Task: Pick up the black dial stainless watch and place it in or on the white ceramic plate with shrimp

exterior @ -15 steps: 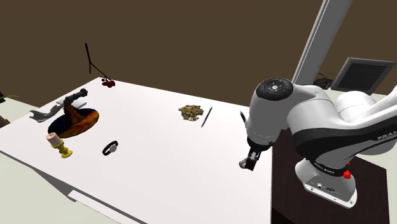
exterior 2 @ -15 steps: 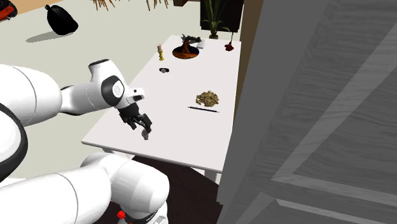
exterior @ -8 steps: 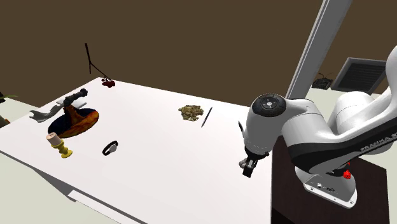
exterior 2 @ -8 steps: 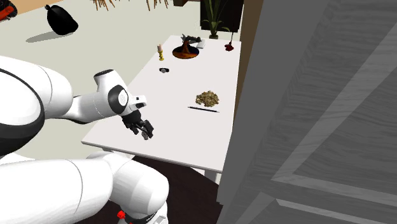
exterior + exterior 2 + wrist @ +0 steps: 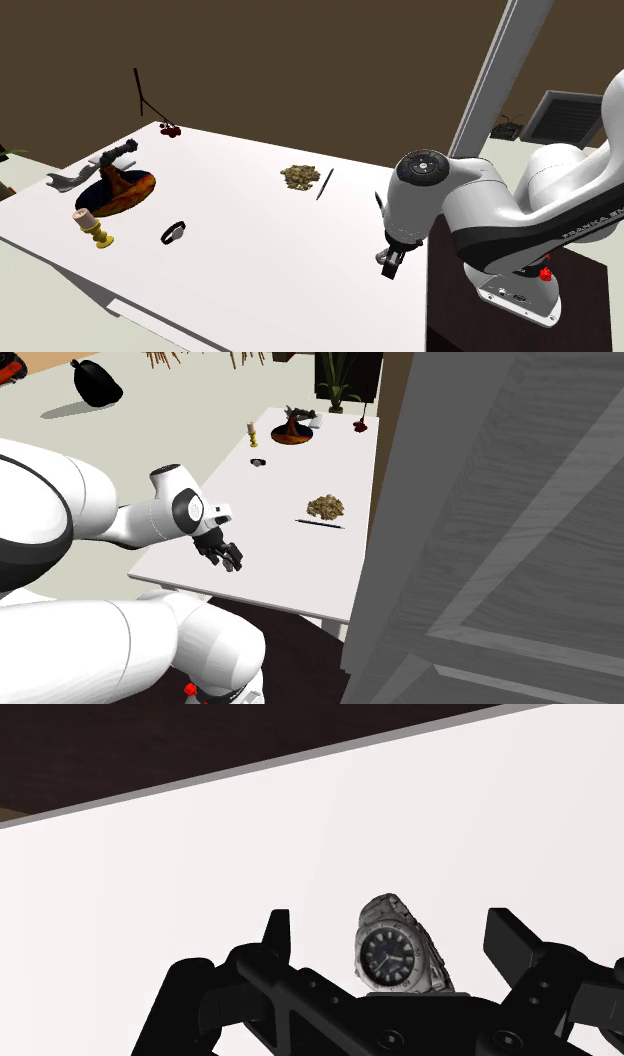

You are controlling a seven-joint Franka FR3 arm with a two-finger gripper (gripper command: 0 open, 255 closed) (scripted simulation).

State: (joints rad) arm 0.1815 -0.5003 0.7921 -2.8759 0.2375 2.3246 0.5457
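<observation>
Candlestick (image 5: pixel 96 230): It is set near another, black-banded watch, toward the shoulder view's left. It could be knocked over if the reach is carried past that watch.
Watch (image 5: pixel 173 233): It is placed on the bare desk (image 5: pixel 270 265), in the right half of the shoulder view and close to the gripper. In the wrist view it is seen propped on its metal band, with the black dial turned toward the camera. If the fingers are closed off-centre, the rounded band could be tipped or pushed along the smooth surface and not clamped.
Plate with shrimp (image 5: pixel 299 176): The tan heap further back on the desk is judged to be the target. No white rim can be made out. A watch released from too high could be bounced or rolled off the heap.
Pen (image 5: pixel 324 184): It is laid just beside the heap. It could be swept aside if the placing path is taken from that side.
Gripper (image 5: pixel 388 266): It is released, with the fingers spread and nothing touched. It is held low over the desk corner by the stand. In the wrist view the watch is framed between the fingers, but a short move down is needed, and alignment could be lost along the way.
</observation>
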